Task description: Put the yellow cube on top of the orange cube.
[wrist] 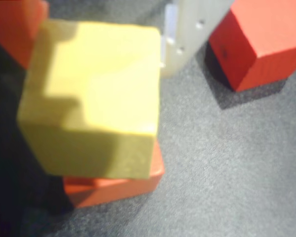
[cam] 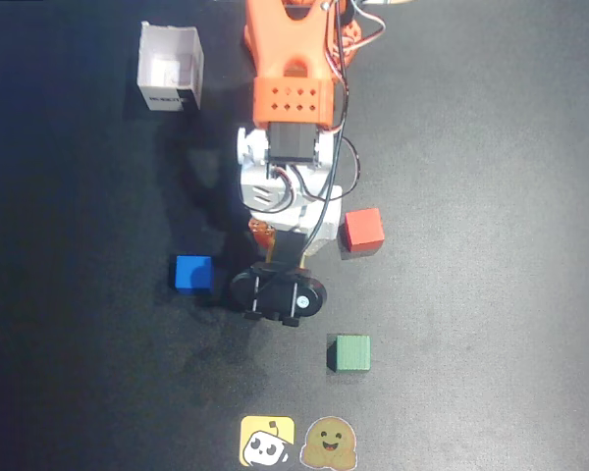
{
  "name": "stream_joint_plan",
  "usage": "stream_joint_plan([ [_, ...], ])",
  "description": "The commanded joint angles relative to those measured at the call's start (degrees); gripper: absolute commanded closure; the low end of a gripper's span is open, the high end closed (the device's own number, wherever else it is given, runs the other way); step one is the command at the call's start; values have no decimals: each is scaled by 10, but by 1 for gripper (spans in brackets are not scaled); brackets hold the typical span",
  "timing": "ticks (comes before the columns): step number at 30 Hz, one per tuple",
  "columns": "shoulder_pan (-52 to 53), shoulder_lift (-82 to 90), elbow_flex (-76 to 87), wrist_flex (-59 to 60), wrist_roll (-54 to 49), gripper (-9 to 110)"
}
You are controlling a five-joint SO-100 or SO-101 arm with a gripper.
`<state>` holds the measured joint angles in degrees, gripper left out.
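**Yellow cube resting on orange cube**

Yellow cube (wrist: 93,98) fills the left of the wrist view, sitting on the orange cube (wrist: 113,185), slightly skewed. One pale finger (wrist: 187,39) of the claw (wrist: 96,29) stands just beside the cube's upper right edge; the claw is mostly closed. Further right lies a red cube (wrist: 259,42). In the overhead view, left to right on the dark desk (cam: 491,343): white box (cam: 172,67), blue cube (cam: 192,272), arm, green cube (cam: 351,352).
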<state>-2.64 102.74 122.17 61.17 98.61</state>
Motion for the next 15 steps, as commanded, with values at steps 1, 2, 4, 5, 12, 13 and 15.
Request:
stream_joint_plan([
  [1, -4, 21, 0, -9, 4, 95],
  [2, -4, 20, 2, -9, 4, 95],
  [4, -4, 20, 4, -9, 5, 95],
  [5, -4, 20, 4, -9, 5, 95],
  [12, -4, 21, 5, -10, 5, 96],
  [13, -4, 20, 6, -10, 5, 96],
  [15, -4, 19, 8, -11, 5, 96],
])
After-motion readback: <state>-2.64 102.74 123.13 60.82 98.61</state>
